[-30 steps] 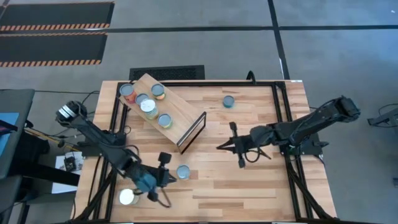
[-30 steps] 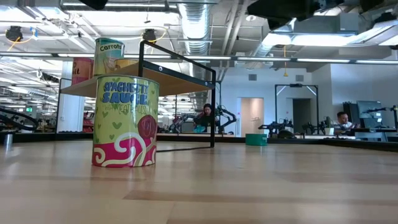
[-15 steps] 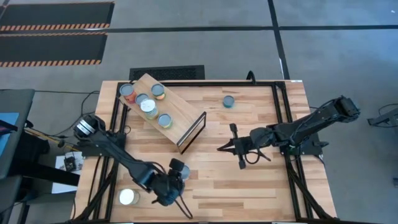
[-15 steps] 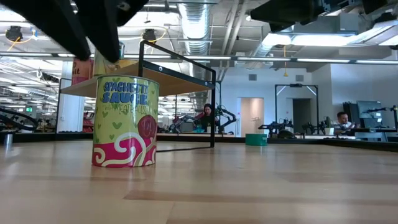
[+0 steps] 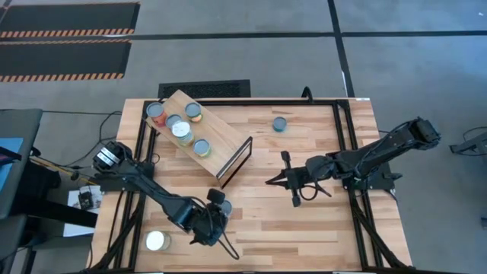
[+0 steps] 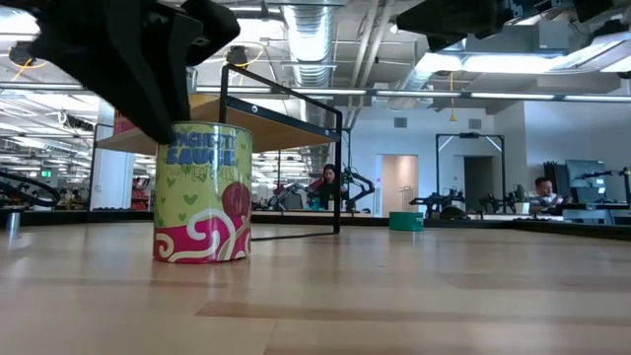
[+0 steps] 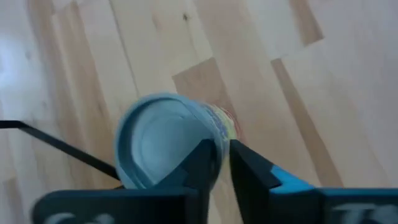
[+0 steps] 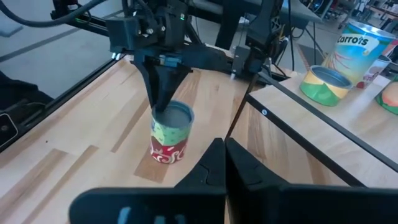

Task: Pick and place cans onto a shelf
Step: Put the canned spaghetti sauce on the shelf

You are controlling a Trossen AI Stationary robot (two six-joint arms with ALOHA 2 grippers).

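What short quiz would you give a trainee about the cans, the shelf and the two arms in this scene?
1. Which gripper is at the spaghetti sauce can?
2. True or false: the right gripper holds a can.
3. How many cans stand on the table, off the shelf? A one, B three, C six.
Key: 1 the left gripper; 2 false, its fingers are shut and empty; 3 B.
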